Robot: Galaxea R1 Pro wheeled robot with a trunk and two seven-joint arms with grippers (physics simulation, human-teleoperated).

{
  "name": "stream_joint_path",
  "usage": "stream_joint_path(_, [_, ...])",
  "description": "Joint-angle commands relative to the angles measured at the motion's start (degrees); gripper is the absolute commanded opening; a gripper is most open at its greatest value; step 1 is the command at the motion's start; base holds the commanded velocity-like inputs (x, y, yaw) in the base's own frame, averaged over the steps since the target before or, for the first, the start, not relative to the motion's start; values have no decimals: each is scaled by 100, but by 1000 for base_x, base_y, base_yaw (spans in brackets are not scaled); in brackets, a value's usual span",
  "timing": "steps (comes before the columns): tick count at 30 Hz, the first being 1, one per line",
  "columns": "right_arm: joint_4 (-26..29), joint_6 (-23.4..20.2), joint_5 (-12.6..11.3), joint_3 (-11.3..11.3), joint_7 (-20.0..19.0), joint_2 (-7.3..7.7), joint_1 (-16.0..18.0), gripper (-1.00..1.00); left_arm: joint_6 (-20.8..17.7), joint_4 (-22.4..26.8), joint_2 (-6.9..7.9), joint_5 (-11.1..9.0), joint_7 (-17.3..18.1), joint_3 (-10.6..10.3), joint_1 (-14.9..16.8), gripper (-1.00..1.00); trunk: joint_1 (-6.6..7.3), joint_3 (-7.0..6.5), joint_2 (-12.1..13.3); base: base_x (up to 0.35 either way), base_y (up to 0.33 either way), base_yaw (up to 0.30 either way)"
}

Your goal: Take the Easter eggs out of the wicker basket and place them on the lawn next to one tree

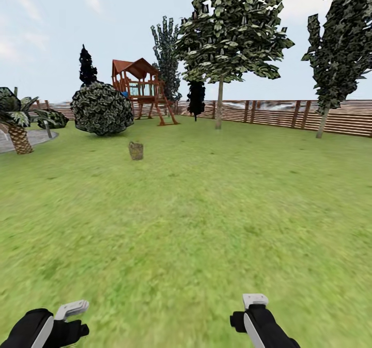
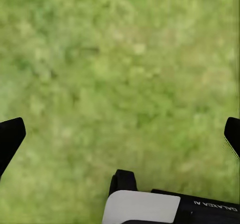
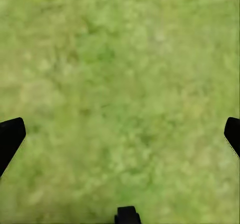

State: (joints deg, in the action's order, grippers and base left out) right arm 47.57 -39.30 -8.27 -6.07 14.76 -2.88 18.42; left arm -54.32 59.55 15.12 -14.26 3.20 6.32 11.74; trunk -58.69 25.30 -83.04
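Observation:
The wicker basket [image 1: 136, 151] stands far off on the lawn [image 1: 206, 219], left of centre; it looks small and brown. The Easter eggs are hidden from here. A tree [image 1: 219, 103] with a pale trunk and blocky green leaves rises by the back fence, and a second tree [image 1: 323, 121] stands at the right. Both arms hang low at the near edge of the head view, far from the basket. My left gripper [image 2: 120, 139] is open over bare grass, its fingertips [image 2: 11, 136] wide apart. My right gripper [image 3: 120, 139] is open too, with nothing between its fingertips [image 3: 11, 136].
A round dark bush [image 1: 102, 108] and a wooden playhouse [image 1: 140, 87] stand behind the basket. A palm [image 1: 15, 126] beside a paved patch is at the far left. A brown slatted fence [image 1: 279, 113] closes the back. A thin black tree [image 1: 196, 97] stands near the fence.

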Motion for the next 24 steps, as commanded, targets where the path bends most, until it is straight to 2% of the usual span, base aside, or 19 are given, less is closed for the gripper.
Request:
stream_joint_path(1, [6,-17,-60,-17,54,2,3,100,-26,4,-1,20,33,9,3,100,-4,7,-4,338,0,0])
stream_joint_path(24, [1,-16,-60,-18,54,-2,3,100,-26,6,4,20,32,9,3,100,-4,7,-4,338,0,0])
